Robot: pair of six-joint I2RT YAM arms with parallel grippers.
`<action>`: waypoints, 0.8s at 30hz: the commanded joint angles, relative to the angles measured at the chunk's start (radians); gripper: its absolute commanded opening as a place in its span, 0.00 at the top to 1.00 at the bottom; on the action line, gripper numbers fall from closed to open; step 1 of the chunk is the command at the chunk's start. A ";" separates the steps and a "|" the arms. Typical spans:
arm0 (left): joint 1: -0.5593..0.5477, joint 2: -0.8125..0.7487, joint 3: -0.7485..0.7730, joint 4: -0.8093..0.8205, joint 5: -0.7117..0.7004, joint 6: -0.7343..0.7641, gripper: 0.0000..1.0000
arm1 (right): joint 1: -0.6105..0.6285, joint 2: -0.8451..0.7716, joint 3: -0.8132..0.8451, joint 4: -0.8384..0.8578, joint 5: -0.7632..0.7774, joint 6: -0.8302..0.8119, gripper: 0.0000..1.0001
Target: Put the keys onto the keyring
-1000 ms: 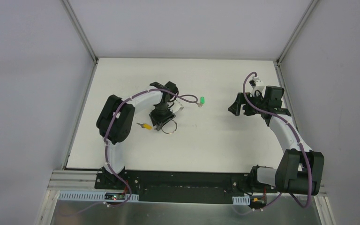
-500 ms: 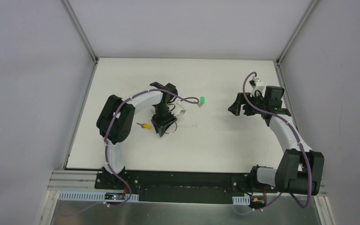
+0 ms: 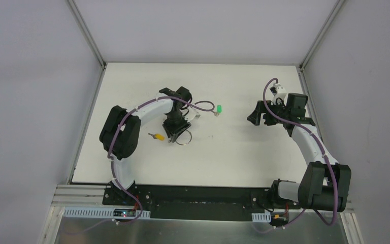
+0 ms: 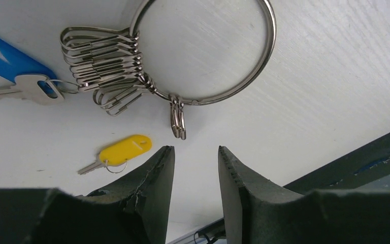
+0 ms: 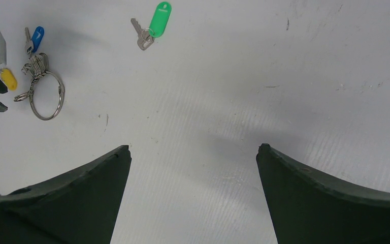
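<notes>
The keyring (image 4: 218, 98) lies flat on the white table, a silver ring carrying a fan of silver clips (image 4: 106, 66) and a blue-headed key (image 4: 5, 58). The yellow-headed key (image 4: 123, 150) rests just left of my left gripper (image 4: 195, 149), whose jaws stand partly open and hold nothing, just short of the ring. From above, the left gripper (image 3: 175, 132) hovers over the keyring (image 3: 184, 143), with the yellow key (image 3: 157, 136) to its left and the green-headed key (image 3: 218, 109) to the right. My right gripper (image 5: 194, 147) is wide open, far from the green key (image 5: 158, 19).
The right arm (image 3: 304, 137) reaches along the table's right side, its gripper (image 3: 256, 114) pointing left. Metal frame posts and grey walls enclose the white table (image 3: 233, 157). A purple cable (image 3: 203, 108) loops off the left wrist near the green key.
The left gripper dipped over the keyring and came back slightly, so the ring shows again. Its elbow swung a little left. The right arm and both loose keys stayed put.
</notes>
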 commanded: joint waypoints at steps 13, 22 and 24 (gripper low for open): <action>0.017 0.051 -0.045 0.044 -0.084 0.010 0.67 | -0.007 0.009 0.010 -0.009 -0.010 -0.023 0.02; 0.017 0.069 -0.048 0.056 -0.098 -0.003 0.78 | -0.007 0.011 0.012 -0.009 -0.012 -0.023 0.02; 0.017 0.068 -0.049 0.056 -0.096 -0.001 0.84 | -0.007 0.012 0.012 -0.011 -0.012 -0.023 0.02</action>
